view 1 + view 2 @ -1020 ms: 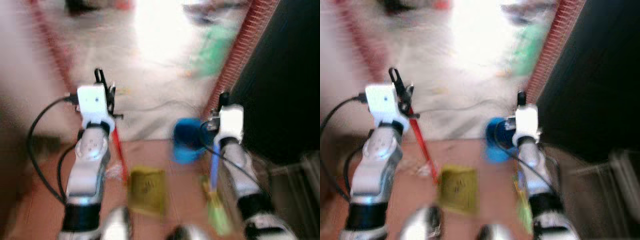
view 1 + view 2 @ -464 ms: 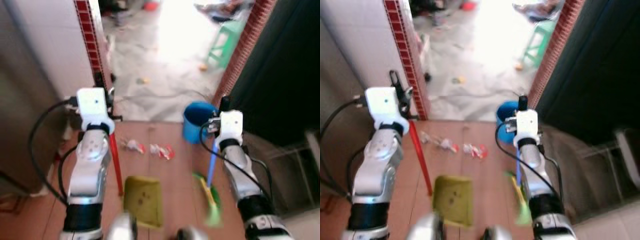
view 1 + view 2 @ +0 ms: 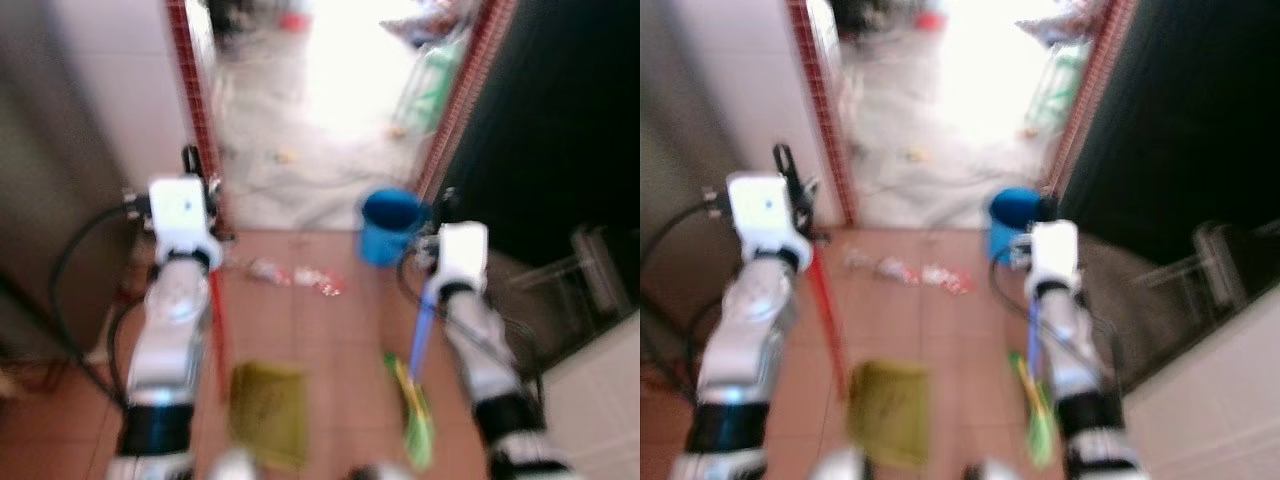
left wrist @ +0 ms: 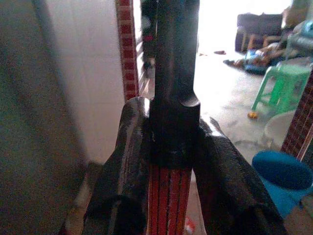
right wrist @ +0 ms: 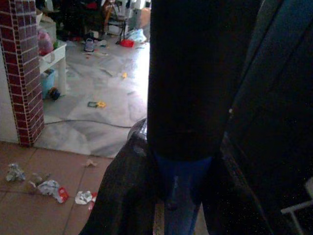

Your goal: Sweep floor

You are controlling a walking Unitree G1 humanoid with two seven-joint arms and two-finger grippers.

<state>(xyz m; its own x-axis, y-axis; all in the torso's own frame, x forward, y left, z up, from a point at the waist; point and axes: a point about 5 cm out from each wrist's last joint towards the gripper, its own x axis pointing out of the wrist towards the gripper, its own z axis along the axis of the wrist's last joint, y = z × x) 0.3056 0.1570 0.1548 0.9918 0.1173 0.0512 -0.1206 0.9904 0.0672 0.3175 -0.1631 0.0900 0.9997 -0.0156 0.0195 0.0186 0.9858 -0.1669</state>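
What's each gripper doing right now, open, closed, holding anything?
Left gripper: closed on the red dustpan handle.
Right gripper: closed on the blue broom handle.

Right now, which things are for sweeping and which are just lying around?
For sweeping: red-handled yellow-green dustpan in left end effector; blue-handled green broom in right end effector; crumpled wrapper litter.

Lying about: blue plastic bucket; green plastic stool.

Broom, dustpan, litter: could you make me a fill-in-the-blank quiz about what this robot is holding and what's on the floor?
1. The left end effector grips a ____ handle leading down to the yellow-green dustpan.
2. The right end effector holds the broom by its ____ handle.
3. The crumpled litter lies on the ____ tiles.
4. The blue bucket stands by the ____.

Missing words: red; blue; reddish-brown; doorway
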